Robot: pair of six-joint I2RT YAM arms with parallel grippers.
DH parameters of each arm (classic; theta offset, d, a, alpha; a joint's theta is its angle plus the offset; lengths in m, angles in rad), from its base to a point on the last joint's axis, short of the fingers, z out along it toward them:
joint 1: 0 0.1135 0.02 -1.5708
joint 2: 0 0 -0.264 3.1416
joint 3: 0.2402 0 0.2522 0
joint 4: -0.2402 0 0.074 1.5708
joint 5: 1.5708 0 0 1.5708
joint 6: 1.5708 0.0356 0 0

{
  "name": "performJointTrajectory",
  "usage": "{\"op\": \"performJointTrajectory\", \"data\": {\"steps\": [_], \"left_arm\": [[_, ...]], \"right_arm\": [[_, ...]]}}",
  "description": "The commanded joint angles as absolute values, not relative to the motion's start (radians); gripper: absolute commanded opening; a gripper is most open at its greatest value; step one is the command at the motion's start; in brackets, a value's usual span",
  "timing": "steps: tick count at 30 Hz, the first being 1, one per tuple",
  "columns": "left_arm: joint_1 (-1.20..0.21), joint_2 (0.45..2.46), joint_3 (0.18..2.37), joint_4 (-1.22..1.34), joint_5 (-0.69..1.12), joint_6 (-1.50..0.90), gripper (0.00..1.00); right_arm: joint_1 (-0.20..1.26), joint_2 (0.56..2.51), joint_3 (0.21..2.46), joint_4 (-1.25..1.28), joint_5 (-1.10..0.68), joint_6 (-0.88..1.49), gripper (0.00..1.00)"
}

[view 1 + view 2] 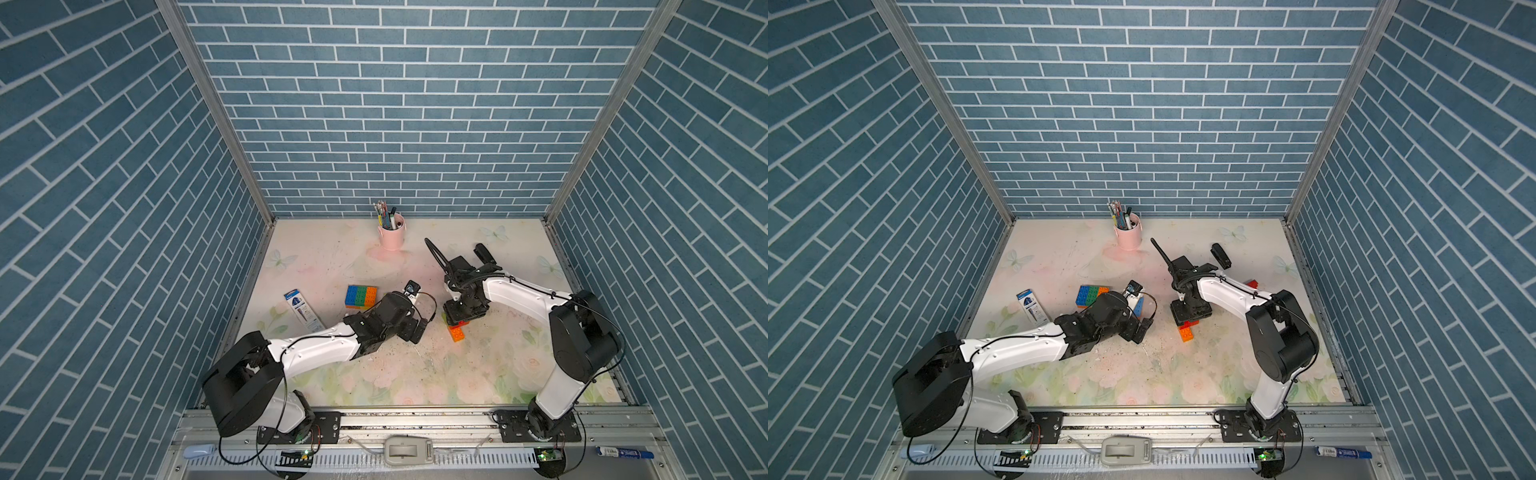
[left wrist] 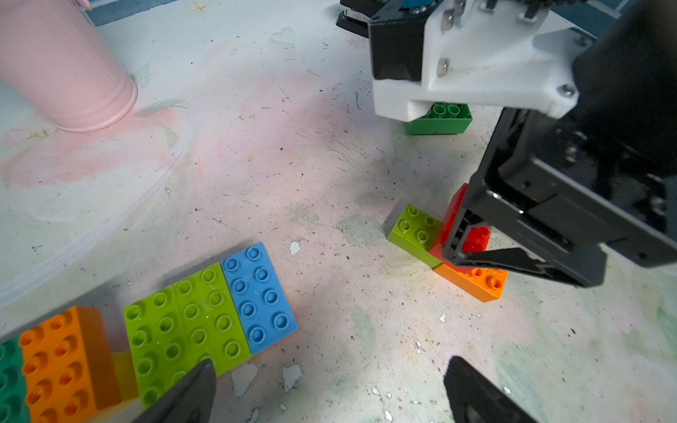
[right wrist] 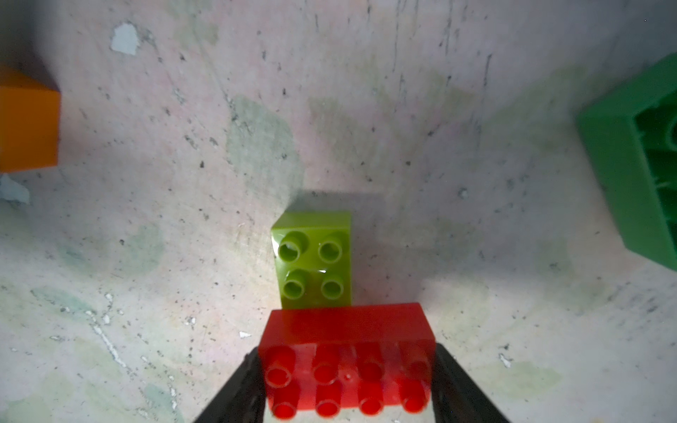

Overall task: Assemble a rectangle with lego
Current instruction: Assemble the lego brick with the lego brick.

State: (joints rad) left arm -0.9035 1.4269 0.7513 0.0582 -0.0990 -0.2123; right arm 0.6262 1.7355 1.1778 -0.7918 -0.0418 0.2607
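Right wrist view: the right claw (image 3: pixel 346 388) is closed partway on a red eight-stud plastic brick (image 3: pixel 348 351), with one finger against each short end. Just beyond it a lime green plastic brick (image 3: pixel 315 260) lies on the scuffed floral bench (image 3: pixel 183 219). Four of its studs show and the rest is hidden by the red one. In the left wrist view an orange plastic brick (image 2: pixel 476 282) touches that pair, and a dark green plastic brick (image 2: pixel 439 119) rests nearby, hollow underside showing. The left claw (image 2: pixel 329 366) gapes wide and empty near a flat slab of two lime bricks and one blue (image 2: pixel 208 315).
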Motion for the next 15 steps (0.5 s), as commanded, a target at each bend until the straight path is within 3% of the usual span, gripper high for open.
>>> {"op": "performJointTrajectory", "data": {"steps": [1,15], "left_arm": [[-0.906,1.425,0.747,0.057,-0.098,-0.216,0.99],[-0.907,1.427,0.741,0.064,-0.101,-0.210,0.98]], "right_arm": [[0.624,1.752,1.160,-0.802,-0.033,0.227,0.04],[0.643,1.796,1.124,-0.812,0.009,0.261,0.01]]}}
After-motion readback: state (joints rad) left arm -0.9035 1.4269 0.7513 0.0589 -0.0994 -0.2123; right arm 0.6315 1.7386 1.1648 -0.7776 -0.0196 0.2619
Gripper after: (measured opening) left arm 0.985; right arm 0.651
